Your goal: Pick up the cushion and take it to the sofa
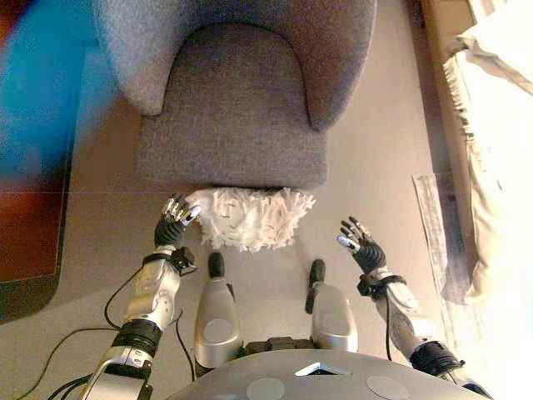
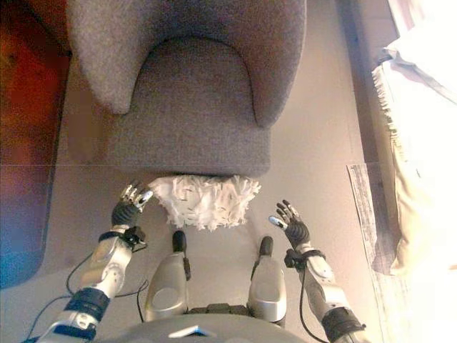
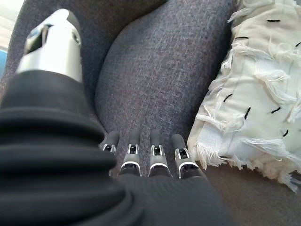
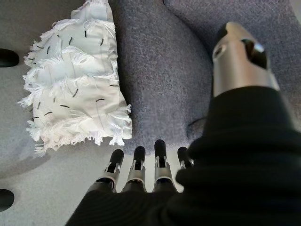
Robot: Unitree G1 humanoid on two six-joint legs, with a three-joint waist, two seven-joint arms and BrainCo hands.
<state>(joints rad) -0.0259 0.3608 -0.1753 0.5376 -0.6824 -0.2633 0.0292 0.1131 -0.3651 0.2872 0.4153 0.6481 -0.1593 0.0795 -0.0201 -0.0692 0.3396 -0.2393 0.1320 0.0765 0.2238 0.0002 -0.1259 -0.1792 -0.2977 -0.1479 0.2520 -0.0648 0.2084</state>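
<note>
Left hand [image 1: 172,223] at cushion's edge, right hand [image 1: 360,243] off to its other side; both with fingers straight, holding nothing. Cushion [image 1: 250,217]: white, fringed, soft, on floor against sofa [image 1: 233,108] front. Best squeezed from both sides, then lifted onto grey woven seat.

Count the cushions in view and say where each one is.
1. The white fringed cushion lies on the floor against the front edge of the grey armchair, between the left hand and the right hand. Neither hand holds it. No others show.
</note>
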